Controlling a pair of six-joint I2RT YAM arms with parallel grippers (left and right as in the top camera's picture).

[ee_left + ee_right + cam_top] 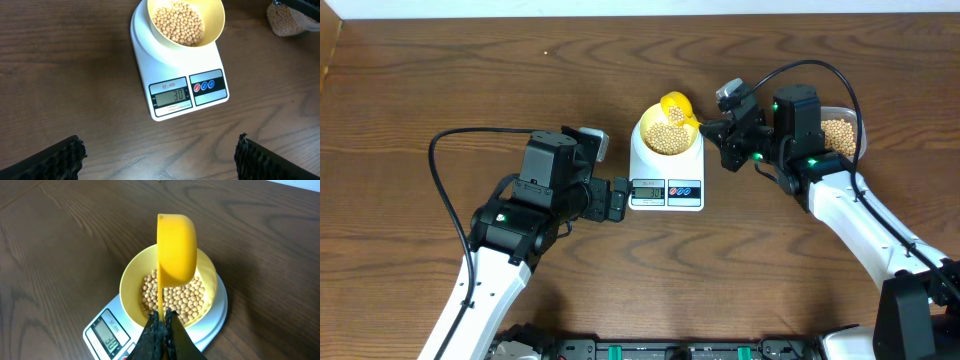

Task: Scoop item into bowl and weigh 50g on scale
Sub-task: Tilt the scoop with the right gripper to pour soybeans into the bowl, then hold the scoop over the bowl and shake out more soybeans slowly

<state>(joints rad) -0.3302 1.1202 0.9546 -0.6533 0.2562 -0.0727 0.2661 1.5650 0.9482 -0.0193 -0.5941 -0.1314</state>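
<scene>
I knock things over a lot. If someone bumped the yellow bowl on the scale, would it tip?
Probably not: the bowl looks low and wide, and the beans weigh its bottom down. It might slide, since the scale looks smooth. Spilled beans would likely roll; they're small and round.

The dark brown wood-grain worktop (pixel 440 80) carries a white scale (pixel 666 192) near its middle, display and buttons turned toward the robot's side, and a clear plastic tub (pixel 842 135) standing apart from it on the right
</scene>
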